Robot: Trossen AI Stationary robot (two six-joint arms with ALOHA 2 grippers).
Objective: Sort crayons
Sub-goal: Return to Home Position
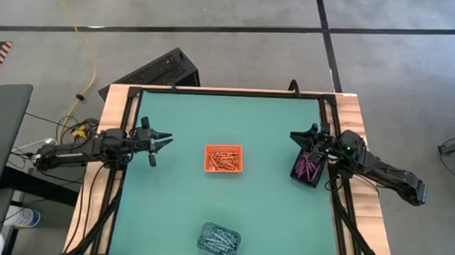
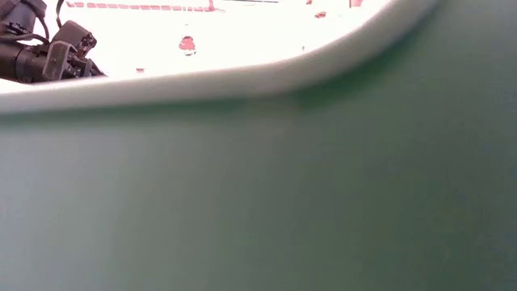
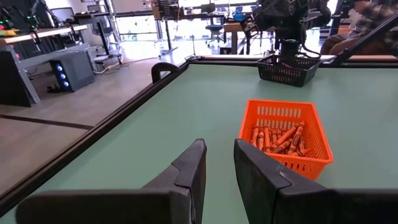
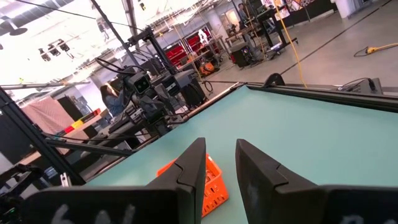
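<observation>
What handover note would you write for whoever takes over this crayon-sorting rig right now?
Left pincer: open, empty, at the table's left side.
Right pincer: open, empty, by the black tray.
Orange crayons lie in the orange tray, purple crayons in the black tray, blue-grey crayons in the clear tray.
Done: no loose crayon shows on the mat.
Left: apparently only parking the arms.

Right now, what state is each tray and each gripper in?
Orange mesh plastic tray: upright, holding orange crayons.
Black mesh tray: upright, holding purple crayons.
Clear plastic tray: upright, holding blue-grey crayons.
Left gripper: slightly open, empty, over the green table.
Right gripper: slightly open, empty, by the black tray.
</observation>
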